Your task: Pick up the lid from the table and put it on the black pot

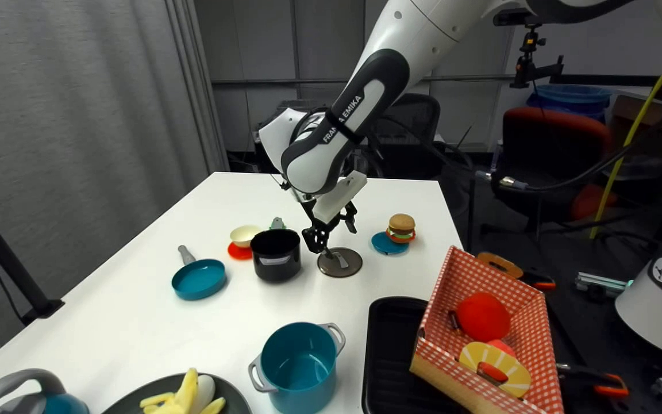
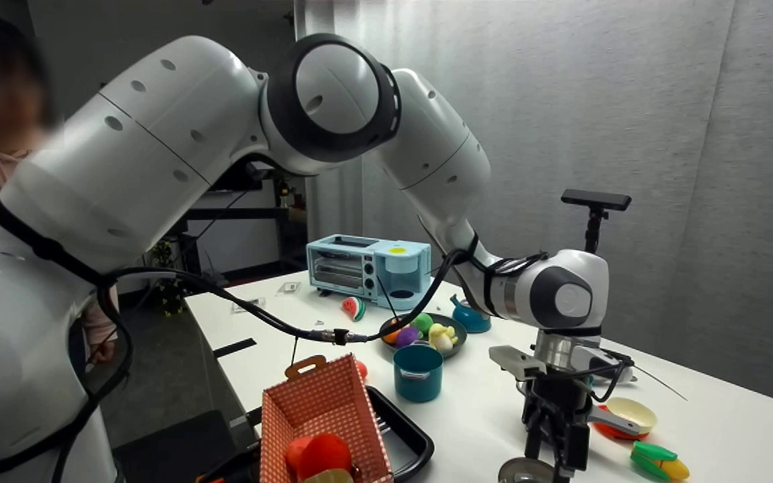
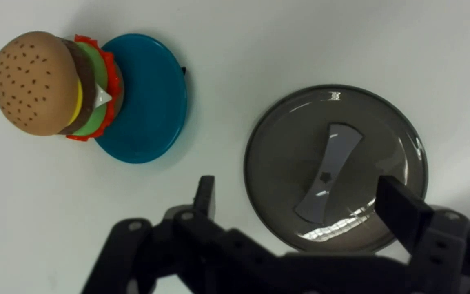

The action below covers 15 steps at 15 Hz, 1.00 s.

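The round, flat, grey-brown lid (image 3: 335, 163) lies on the smooth white tabletop (image 1: 135, 333), between a squat, glossy black cylindrical pot (image 1: 276, 273) near it on one side and a teal-blue round disc (image 3: 149, 98) on the other, whose rim is overlapped by a plastic-looking toy hamburger (image 3: 35, 83). The black, jointed gripper (image 3: 296, 178) hangs just over the lid, its two fingers spread wide apart; looking down from the wrist I see one finger covering part of the lid's rim and the flared, bow-tie-shaped grey handle (image 3: 327, 175) between the pair, though I can't tell whether a fingertip touches the lid. That wrist view also gives bright, window-like streaks on the lid's shiny face and sesame specks on the hamburger. Past the pot, away from the lid, sit a cream round bowl (image 1: 245, 234) over a flat red disc (image 1: 238, 253) and a shallow, grey-handled teal frying pan (image 1: 199, 282). Well apart from the lid stand a larger teal-blue pot (image 1: 299, 382), a black ribbed tray (image 1: 388, 345) and, overlapping the tray, a red-and-white checked basket (image 1: 449, 287) holding a round red thing (image 1: 483, 316). In an exterior view I make out a pale-blue, boxy toaster oven (image 2: 368, 268) and a striped watermelon wedge (image 2: 353, 308); there the lid shows only in part, at the bottom. A grey fabric curtain (image 1: 78, 86) hangs in folds.
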Tool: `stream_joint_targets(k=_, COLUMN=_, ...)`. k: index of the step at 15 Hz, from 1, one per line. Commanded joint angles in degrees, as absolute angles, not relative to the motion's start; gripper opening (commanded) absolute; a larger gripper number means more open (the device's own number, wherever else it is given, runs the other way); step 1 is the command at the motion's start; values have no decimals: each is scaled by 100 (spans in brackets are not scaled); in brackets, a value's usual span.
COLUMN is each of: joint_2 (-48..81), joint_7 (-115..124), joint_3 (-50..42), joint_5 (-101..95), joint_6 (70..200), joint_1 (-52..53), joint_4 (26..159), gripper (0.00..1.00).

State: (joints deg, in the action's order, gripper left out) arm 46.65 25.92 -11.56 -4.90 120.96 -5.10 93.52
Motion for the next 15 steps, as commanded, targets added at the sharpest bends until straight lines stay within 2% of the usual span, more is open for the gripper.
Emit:
stream_joint_targets(k=1, joint_2=4965, joint_7=2477, joint_3=-1204, joint_5=-342, joint_6=11608, joint_1=-578, joint_4=8812, gripper=100)
stream_joint_targets(k=3, joint_2=5053, joint_7=2514, joint_3=-1221, joint_5=-327, joint_6=11452, joint_1=-593, joint_4=8666, gripper=99)
stream_joint_targets(k=4, joint_2=5085, joint_7=2533, joint_3=-1222, joint_5=-319, joint_6=11373, joint_1=-605, joint_4=8602, gripper=94)
stream_joint_targets(k=8, joint_2=5167, joint_7=2627, joint_3=-1196, joint_5=-292, joint_6=11171, joint_1=-594, joint_4=8438, gripper=100)
stream_joint_targets(k=15, joint_2=5263, joint_7=2656, joint_3=-1196, joint_5=-309, joint_6=11133, joint_1=-576, joint_4=8383, gripper=100)
